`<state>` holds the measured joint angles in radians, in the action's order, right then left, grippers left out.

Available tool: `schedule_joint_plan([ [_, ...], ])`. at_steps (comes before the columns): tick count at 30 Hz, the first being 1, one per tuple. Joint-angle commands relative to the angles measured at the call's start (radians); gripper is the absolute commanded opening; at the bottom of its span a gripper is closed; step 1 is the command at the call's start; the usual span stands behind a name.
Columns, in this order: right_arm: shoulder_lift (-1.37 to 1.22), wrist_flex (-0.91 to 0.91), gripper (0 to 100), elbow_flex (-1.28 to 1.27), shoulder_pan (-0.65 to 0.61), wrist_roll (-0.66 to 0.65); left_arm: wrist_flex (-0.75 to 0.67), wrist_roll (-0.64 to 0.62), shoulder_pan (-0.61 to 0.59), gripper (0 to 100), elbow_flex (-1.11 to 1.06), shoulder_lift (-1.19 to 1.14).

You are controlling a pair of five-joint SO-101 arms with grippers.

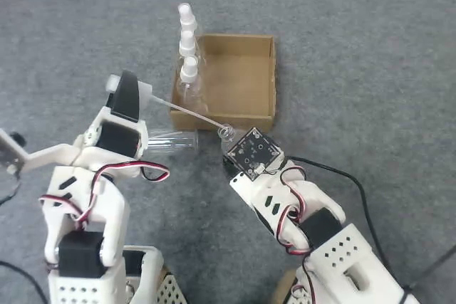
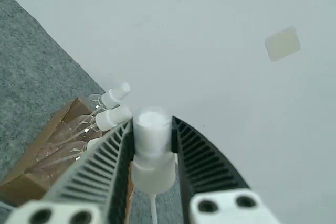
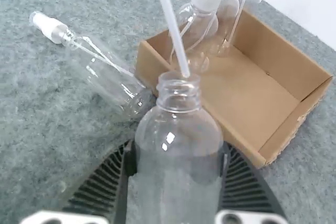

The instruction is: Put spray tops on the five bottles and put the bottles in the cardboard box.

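We find three capped bottles in the cardboard box, a fourth bottle capped on the carpet beside it, and the fifth bottle uncapped, clamped in the right gripper, the left gripper pinching its spray top, dip tube apparently at the neck.

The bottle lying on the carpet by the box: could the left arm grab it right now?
Probably not yet. The left gripper is shut on a spray top, its tube at the mouth of the open bottle in the right gripper. The lying bottle is near, with nothing resting on it.
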<state>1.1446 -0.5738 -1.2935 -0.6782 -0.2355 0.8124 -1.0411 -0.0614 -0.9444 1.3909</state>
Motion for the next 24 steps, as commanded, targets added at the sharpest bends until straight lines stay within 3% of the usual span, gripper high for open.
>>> schedule_joint_plan([
  [1,0.03,0.024,11.7,0.015,-0.004,-0.012,0.002,-0.003,-0.005,1,0.048,0.023],
  [6,0.03,0.027,11.7,0.015,-0.004,-0.012,0.002,-0.003,-0.006,1,0.05,0.023],
  [13,0.03,0.173,11.7,-0.043,-0.004,-0.014,-0.002,-0.003,-0.006,1,0.05,0.023],
  [18,0.03,0.18,11.7,-0.048,-0.004,-0.014,-0.003,-0.009,-0.084,1,0.054,0.023],
  [24,0.03,0.18,11.7,-0.048,-0.004,-0.014,-0.003,-0.009,-0.086,1,0.047,0.023],
])
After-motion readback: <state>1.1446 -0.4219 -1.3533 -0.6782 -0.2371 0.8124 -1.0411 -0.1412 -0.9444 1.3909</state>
